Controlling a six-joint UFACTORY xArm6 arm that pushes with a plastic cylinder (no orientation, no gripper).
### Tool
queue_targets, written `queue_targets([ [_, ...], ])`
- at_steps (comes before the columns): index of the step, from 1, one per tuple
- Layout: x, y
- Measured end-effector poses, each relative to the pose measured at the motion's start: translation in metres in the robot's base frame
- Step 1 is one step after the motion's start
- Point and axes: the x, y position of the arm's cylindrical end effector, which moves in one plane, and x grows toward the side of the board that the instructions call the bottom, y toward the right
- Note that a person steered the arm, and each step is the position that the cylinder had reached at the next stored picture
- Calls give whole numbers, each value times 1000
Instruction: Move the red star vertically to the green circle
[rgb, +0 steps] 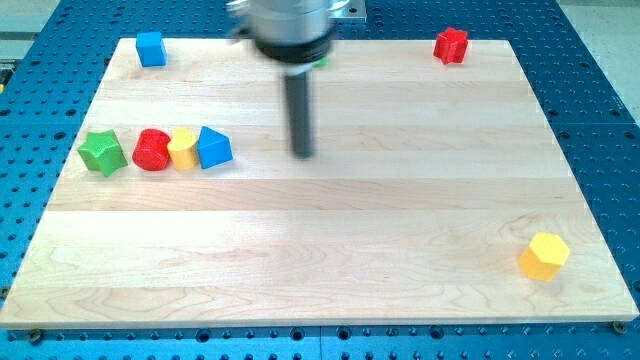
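The red star (451, 45) lies near the top right corner of the wooden board (400, 230). A small green sliver (322, 61) shows at the top middle, beside the arm's body, which hides most of it; I cannot make out its shape. My tip (302, 155) rests on the board below that sliver, far to the left of and below the red star. It touches no block. The blue triangle (213, 147) is the nearest block, to the tip's left.
A row at the left holds a green star (102, 152), a red circle (152, 150), a yellow block (183, 149) and the blue triangle. A blue cube (151, 48) sits at the top left. A yellow hexagon (544, 255) lies at the bottom right.
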Motion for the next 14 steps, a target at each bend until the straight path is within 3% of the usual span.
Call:
queue_targets([
  [1,-84,143],
  [2,-137,257],
  [3,-185,236],
  [4,-178,144],
  [6,-73,-28],
  [8,-112,-37],
  [10,-76,-85],
  [12,-111,-87],
  [14,-107,-2],
])
